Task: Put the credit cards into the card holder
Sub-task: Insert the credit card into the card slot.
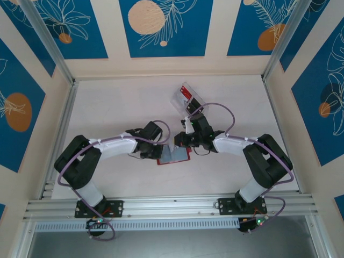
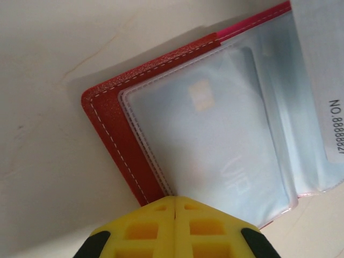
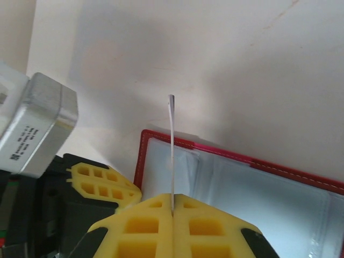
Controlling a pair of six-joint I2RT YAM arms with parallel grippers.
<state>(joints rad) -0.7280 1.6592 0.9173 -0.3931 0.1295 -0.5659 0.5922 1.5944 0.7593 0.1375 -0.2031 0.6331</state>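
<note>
The card holder lies open on the table, red cover down and pale clear pockets facing up. One credit card with a chip and pale lettering sits inside a pocket. My left gripper is shut, its yellow tips resting on the holder's near edge with nothing seen between them. My right gripper is shut on a thin pale credit card, held edge-on and upright above the holder's left pocket. That card's printed face shows in the left wrist view. Both grippers meet over the holder.
A clear plastic tray with a red card in it lies just behind the right gripper. The left gripper's yellow finger and its grey camera block stand close to the left of the held card. Walls enclose the table.
</note>
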